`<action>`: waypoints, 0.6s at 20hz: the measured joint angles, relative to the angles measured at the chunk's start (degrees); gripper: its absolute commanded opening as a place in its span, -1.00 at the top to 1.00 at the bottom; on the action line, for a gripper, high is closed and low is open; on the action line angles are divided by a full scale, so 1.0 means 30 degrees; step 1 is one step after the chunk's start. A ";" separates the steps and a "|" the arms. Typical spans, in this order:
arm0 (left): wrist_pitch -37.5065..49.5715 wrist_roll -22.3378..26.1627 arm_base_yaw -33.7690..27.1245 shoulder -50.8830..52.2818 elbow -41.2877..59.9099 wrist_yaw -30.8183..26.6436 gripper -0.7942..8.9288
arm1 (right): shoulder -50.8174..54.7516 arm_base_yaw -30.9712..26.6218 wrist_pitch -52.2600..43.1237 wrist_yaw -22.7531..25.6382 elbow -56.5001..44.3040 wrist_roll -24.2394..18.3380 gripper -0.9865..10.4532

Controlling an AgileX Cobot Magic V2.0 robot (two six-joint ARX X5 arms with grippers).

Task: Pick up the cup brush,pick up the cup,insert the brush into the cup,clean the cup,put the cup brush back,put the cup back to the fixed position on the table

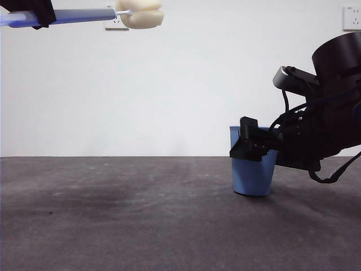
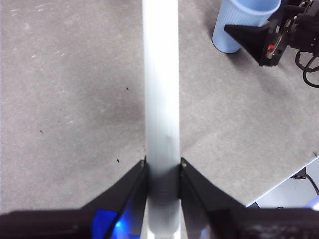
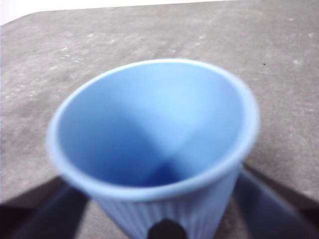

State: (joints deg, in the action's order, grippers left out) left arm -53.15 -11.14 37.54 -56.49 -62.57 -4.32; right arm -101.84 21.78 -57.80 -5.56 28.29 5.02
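Note:
The cup brush is held level, high at the top left of the front view, with its cream sponge head (image 1: pixel 140 14) pointing right. My left gripper (image 2: pixel 163 167) is shut on its grey handle (image 2: pixel 160 99). The blue ribbed cup (image 1: pixel 252 172) stands upright on the table (image 1: pixel 141 226) at the right. My right gripper (image 1: pixel 248 144) reaches in from the right with one jaw on each side of the cup, just below the rim, and is open. The right wrist view looks down into the empty cup (image 3: pixel 154 134). The cup also shows in the left wrist view (image 2: pixel 239 22).
The table edge (image 2: pixel 279 184) runs close to the left arm's side in the left wrist view. White wall sockets (image 1: pixel 351 18) sit on the back wall. The right arm's dark body and cables (image 1: pixel 333 113) fill the right side.

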 measured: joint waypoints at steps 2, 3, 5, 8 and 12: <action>0.0000 0.0000 0.0000 0.0007 0.0000 0.0000 0.85 | 0.0000 0.0000 0.0015 -0.0015 0.0000 -0.0102 0.83; 0.0000 0.0007 0.0000 0.0000 0.0000 0.0000 0.85 | 0.0000 0.0000 0.0015 -0.0102 0.0000 -0.0109 0.86; -0.0204 0.0182 0.0000 0.0000 0.0000 0.0000 0.85 | 0.0117 0.0051 0.0284 -0.0124 0.0000 -0.0109 0.86; -0.1005 0.1071 0.0000 0.0000 0.0000 0.0000 0.85 | 0.1727 0.0474 0.2579 -0.0131 0.0000 -0.0211 0.86; -0.1880 0.3446 0.0000 -0.0015 0.0000 0.0007 0.85 | 0.6156 0.1122 0.8561 0.0714 0.0197 -0.1909 0.86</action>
State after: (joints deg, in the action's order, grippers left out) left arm -58.78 -0.80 37.54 -56.53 -62.57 -4.29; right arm -83.37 25.15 -32.12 -3.42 28.88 -0.71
